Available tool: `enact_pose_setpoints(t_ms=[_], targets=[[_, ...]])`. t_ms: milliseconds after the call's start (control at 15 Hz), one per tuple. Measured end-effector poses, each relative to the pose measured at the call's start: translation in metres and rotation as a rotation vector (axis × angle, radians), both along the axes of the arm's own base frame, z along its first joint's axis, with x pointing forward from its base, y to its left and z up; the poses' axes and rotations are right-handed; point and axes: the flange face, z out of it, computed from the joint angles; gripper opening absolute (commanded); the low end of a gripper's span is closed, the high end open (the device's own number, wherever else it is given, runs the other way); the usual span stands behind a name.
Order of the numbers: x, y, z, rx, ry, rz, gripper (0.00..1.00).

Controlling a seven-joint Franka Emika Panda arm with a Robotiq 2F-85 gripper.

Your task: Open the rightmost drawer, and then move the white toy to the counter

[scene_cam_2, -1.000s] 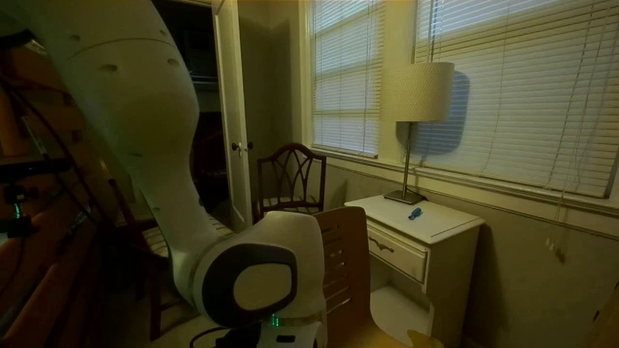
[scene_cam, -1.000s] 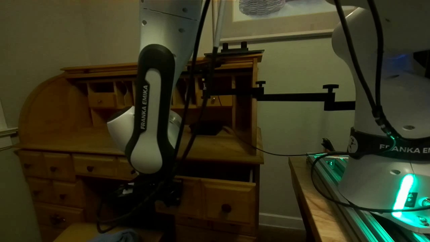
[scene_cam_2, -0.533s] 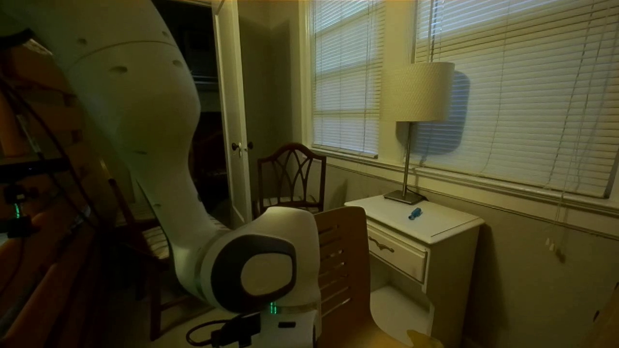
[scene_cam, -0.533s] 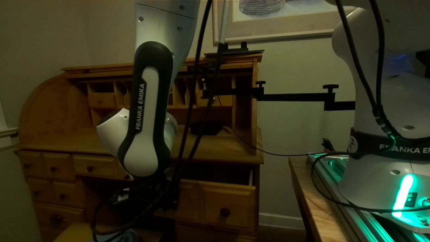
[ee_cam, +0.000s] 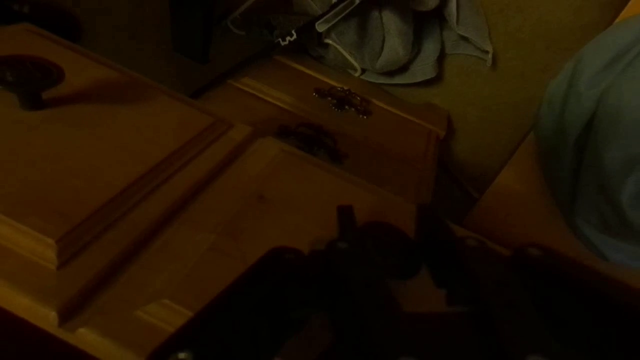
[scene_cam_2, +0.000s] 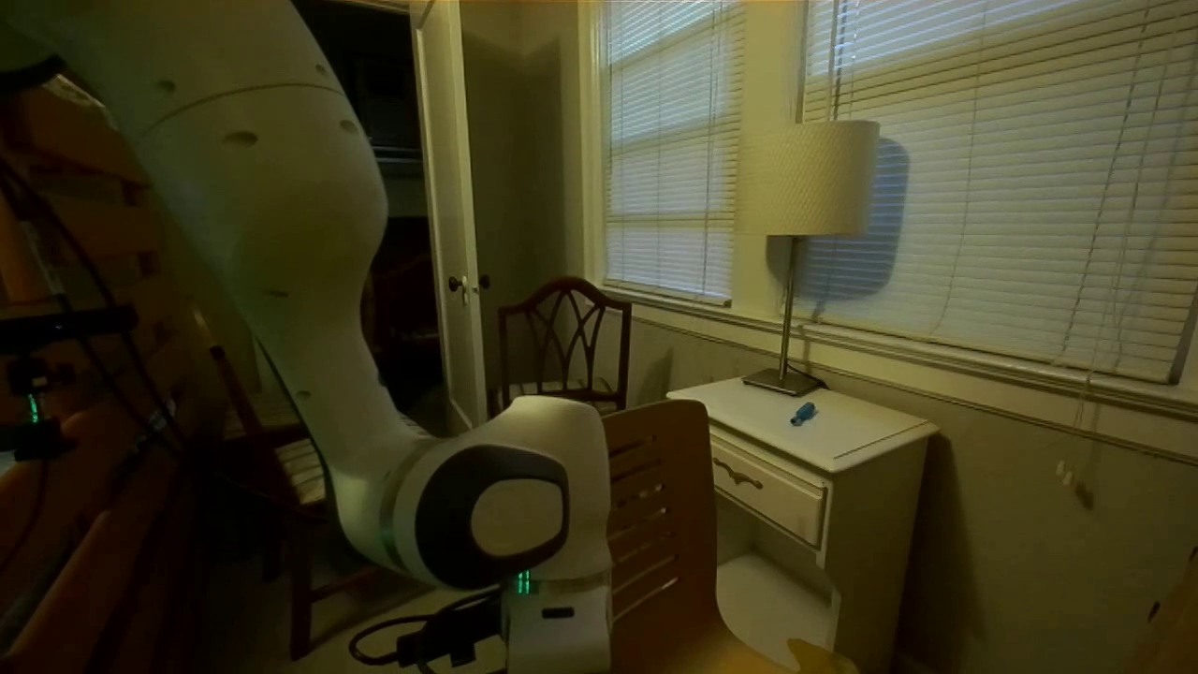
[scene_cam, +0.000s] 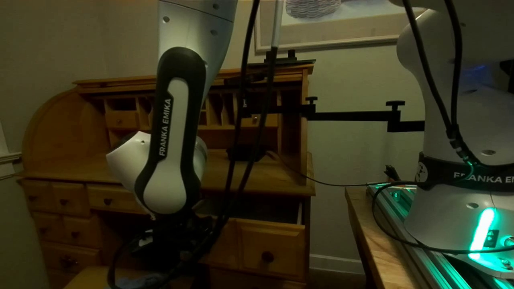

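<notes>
- My gripper (ee_cam: 385, 215) is at one end of the rightmost drawer (scene_cam: 253, 243) of the roll-top desk (scene_cam: 52, 132), its fingers (ee_cam: 346, 220) standing on either side of a dark round knob (ee_cam: 389, 247); the wrist view is too dark for me to tell whether they clamp it.
- The drawer stands partly out, a pale slide rail (scene_cam: 300, 212) showing. I judge the opening well under way, perhaps short of the room I need.
- This is an off-centre pull, with the second knob (scene_cam: 267, 257) free on the other panel. I should draw slowly and square to the front, or the drawer may rack and bind.
- The chair seat (scene_cam: 91, 279) and grey-blue cloth (ee_cam: 595, 150) are near, so I should watch the wrist's clearance.
- The white toy shows in no view; my guess is inside the drawer, where it's too dark to see.
- Once there's space to reach in from above, I should spread the fingers, back straight off, then rise.
- The counter (scene_cam: 281, 181) is just above; a black box (scene_cam: 245, 153) sits on it, so I'd aim nearer the front edge.
</notes>
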Motion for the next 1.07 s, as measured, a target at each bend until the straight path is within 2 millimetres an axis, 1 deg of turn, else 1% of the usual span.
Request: enact_pose_setpoints(t_ms=[200,333,467,533,600,667,800,867,933,1000,1067], targets=[[-0.001,0.005,-0.001,0.006,0.016,0.020,0.10],[-0.002,0.013,-0.003,0.015,0.025,0.028,0.10],[0.008,0.044,0.000,0.055,-0.001,0.067,0.10],[0.013,0.061,0.002,0.074,-0.014,0.086,0.60],[0.018,0.075,0.005,0.089,-0.026,0.103,0.62],[0.022,0.085,0.008,0.100,-0.036,0.115,0.68],[0.029,0.095,0.012,0.112,-0.050,0.125,0.82],[0.031,0.095,0.014,0.113,-0.048,0.128,0.90],[0.033,0.093,0.016,0.113,-0.042,0.134,0.96],[0.034,0.089,0.019,0.113,-0.034,0.138,1.00],[0.036,0.084,0.022,0.112,-0.025,0.141,1.00]])
